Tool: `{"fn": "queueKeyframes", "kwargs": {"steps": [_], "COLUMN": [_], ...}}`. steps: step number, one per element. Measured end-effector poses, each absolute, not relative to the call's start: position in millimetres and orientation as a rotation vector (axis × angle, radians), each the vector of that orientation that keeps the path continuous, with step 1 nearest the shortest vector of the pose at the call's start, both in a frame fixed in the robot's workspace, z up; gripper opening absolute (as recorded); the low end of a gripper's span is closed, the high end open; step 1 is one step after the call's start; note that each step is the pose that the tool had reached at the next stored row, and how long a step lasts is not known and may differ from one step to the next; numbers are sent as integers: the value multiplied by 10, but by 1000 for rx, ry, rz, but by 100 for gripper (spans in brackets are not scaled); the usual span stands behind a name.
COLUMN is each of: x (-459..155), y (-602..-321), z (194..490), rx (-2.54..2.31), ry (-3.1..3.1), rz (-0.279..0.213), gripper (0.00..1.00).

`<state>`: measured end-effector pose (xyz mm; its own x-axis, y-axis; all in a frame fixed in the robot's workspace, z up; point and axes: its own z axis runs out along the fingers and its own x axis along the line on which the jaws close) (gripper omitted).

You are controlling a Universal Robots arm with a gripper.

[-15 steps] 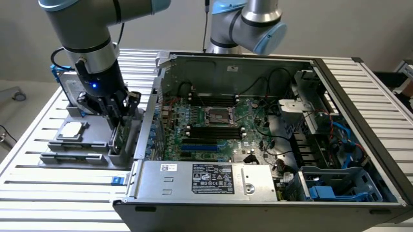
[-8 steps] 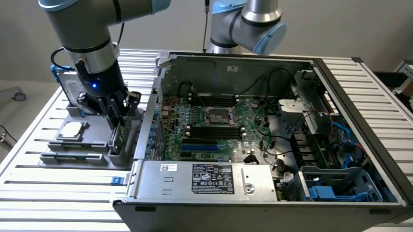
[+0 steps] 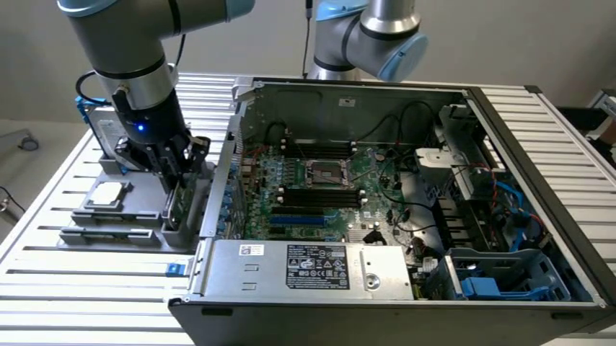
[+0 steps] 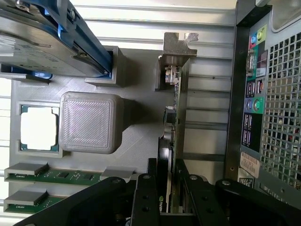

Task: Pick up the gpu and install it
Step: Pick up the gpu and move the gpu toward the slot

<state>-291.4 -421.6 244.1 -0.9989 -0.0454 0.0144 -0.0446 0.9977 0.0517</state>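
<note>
1. Nearest the camera, an open computer case (image 3: 539, 216) lies on a slatted table (image 3: 77, 288), with its silver power-supply box (image 3: 308, 268) along the near edge.

2. Just left of the case in the exterior view sits a grey parts holder (image 3: 91, 234). It carries a small square silver chip (image 3: 106, 193) and, seen from the wrist, two memory sticks (image 4: 51, 175).

3. Above the holder's right side, the arm's pincer (image 3: 173, 169) reaches straight down and appears closed on the gpu (image 3: 178, 205). One finger (image 4: 146, 188) sits against the black cooler face and the other against the green board. The gpu (image 4: 173, 127) stands on edge in its slot in the holder, not yet lifted, with its silver bracket (image 4: 176, 47) at the far end from the pincer.

4. The card looks light and stiff but fragile. It is likely best held flat across both faces near the top edge, clear of the contact edge and the exposed components.

5. Farther back on the holder, a silver hard drive in a blue frame (image 3: 97, 122) stands upright.

6. Inside the case, the motherboard (image 3: 318, 180) lies exposed, and a second robot arm (image 3: 371, 36) stands behind the case's far wall.
</note>
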Motion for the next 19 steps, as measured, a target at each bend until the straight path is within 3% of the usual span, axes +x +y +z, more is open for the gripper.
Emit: {"fn": "queueKeyframes", "kwargs": {"steps": [19], "x": [-2914], "y": [-4216], "z": [2441], "rx": [70], "ry": [-3124], "rz": [-80], "gripper": [27]}}
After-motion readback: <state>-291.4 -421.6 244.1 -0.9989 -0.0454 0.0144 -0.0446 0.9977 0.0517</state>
